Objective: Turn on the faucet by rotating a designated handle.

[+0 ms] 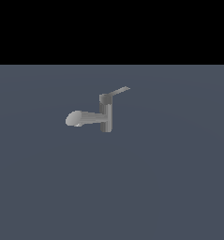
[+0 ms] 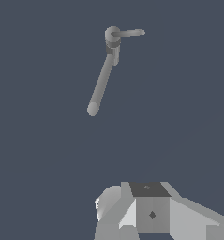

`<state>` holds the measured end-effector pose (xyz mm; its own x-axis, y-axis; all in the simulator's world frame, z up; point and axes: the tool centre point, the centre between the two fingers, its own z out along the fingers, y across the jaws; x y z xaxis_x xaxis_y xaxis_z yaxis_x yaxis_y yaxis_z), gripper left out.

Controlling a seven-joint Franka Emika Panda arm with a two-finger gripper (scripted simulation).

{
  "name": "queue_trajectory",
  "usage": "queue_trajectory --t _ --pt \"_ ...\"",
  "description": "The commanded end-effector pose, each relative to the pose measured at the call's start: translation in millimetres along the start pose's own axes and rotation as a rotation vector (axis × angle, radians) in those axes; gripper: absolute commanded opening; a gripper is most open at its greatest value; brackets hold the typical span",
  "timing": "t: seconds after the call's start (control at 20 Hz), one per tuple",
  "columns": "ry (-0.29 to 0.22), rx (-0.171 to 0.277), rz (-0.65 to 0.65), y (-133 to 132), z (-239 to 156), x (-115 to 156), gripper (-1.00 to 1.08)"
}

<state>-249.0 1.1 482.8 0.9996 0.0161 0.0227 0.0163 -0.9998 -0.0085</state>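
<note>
The faucet (image 1: 106, 114) is a small grey tap with an upright cylindrical body and a thick spout (image 1: 81, 118) pointing to the exterior view's left. The handle (image 1: 119, 91), a thin flat lever, slants up from the top cap toward the exterior view's right. The wrist view shows the faucet (image 2: 112, 43) from above, with its spout (image 2: 100, 86) and handle (image 2: 130, 33). Grey parts of my gripper (image 2: 151, 208) show at the edge of the wrist view, well apart from the faucet. Its fingers are not clear enough to tell whether they are open or shut. The gripper is out of the exterior view.
The faucet stands on a plain dark blue-grey floor (image 1: 111, 187). A black band (image 1: 111, 28) fills the top of the exterior view.
</note>
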Motion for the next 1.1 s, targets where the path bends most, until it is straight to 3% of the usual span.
queue_trajectory --t 0.0,0.45,1.05 --pt "0.000 0.000 0.000 0.0 0.0 0.0 -1.00" --pt "0.015 -0.006 0.066 21.6 -0.6 3.8 -1.00" --pt "0.012 0.008 0.095 20.7 1.1 12.3 -1.00"
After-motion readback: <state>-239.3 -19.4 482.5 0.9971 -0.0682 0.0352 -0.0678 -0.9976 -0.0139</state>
